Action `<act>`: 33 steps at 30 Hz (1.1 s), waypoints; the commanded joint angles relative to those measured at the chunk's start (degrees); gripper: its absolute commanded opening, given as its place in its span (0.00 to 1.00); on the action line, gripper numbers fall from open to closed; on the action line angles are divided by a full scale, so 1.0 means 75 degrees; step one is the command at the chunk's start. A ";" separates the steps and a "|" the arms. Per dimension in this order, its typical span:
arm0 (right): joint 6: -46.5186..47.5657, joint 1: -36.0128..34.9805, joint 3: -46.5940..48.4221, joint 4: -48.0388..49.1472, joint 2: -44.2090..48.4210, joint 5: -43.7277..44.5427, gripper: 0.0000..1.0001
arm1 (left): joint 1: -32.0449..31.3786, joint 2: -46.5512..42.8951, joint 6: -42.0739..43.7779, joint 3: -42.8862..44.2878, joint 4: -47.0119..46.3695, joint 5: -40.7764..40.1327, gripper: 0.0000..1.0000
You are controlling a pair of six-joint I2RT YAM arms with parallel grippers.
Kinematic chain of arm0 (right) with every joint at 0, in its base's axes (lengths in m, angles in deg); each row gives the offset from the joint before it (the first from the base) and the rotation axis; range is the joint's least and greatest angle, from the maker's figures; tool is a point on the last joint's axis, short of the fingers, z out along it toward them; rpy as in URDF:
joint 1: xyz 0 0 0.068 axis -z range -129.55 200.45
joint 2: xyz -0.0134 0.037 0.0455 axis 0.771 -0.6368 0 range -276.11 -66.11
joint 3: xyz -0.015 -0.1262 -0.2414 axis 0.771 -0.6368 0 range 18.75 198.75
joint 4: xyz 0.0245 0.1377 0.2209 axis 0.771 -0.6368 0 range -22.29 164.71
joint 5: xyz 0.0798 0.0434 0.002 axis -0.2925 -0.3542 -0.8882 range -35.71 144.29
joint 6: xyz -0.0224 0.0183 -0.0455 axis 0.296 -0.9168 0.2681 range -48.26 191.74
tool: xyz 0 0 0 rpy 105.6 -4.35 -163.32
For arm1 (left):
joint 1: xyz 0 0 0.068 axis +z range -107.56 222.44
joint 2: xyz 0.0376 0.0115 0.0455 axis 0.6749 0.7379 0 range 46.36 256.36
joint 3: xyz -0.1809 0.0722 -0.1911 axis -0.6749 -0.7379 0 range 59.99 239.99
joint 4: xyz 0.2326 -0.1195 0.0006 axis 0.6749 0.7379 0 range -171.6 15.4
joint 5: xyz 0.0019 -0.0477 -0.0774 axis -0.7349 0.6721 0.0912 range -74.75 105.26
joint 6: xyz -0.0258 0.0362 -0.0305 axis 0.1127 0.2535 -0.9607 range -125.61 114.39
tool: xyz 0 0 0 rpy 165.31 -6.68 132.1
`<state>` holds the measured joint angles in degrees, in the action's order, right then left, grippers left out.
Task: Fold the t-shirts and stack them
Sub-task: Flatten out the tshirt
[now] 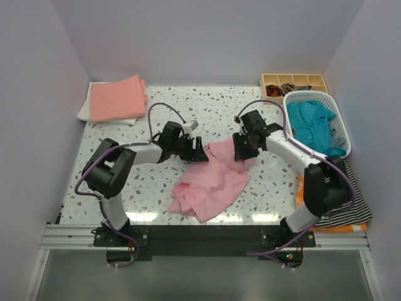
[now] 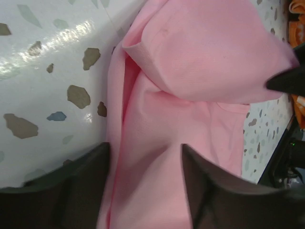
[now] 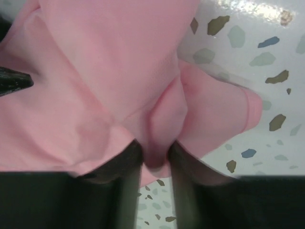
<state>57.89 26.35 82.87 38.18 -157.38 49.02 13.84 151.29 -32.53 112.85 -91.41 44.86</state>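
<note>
Pale lilac walls box in a white speckled terrazzo table. The crumpled light pink cotton t-shirt lies mid-table, one edge reaching both sets of jaws and the bulk trailing off on their near side. The left gripper has its jaws wide, straddling a flat run of pink cloth that doesn't look pinched. The right gripper has its jaws narrow, nipping a raised ridge of the same tee betw. them. Likely risks: the right-hand nip looks small and may take in >1 layer, so a lift could drag the tee up bunched, not spread. If the left jaws close on flat fabric they may catch only a thin skin, or nothing, and slip off. W/ one side held and the other loose, a pull would prob. twist the shirt. Only the top view shows the whole heap, plus the folded salmon-orange t-shirt well beyond the left jaws and the teal t-shirts in the white plastic basket beyond the right jaws. Only the right wrist view shows the pinched ridge and a hemmed sleeve end just beside those jaws. Only the left wrist view shows the wide gap over the cloth and a rolled hem ahead of it.
</note>
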 commanded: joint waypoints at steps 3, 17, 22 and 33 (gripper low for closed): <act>0.0006 -0.0033 0.0299 0.0078 0.0379 0.0504 0.00 | -0.0335 0.0354 -0.0360 -0.0251 -0.0416 0.0413 0.18; -0.0439 -0.0045 0.1002 -0.0133 0.2347 0.2484 0.00 | -0.0312 -0.2035 0.1420 0.2396 0.3871 -0.3523 0.00; -0.0474 -0.0022 0.0978 -0.0051 0.2290 0.3328 0.01 | -0.0312 -0.3067 0.1480 0.2375 0.4377 -0.4625 0.04; -0.0556 -0.0033 0.1189 0.0172 0.1270 0.3680 0.00 | -0.0312 -0.2859 0.1362 0.1167 0.4143 -0.4662 1.00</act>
<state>54.35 26.13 89.14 39.09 -148.83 74.06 11.44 127.61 -22.72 122.88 -61.72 11.31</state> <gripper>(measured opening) 0.026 0.995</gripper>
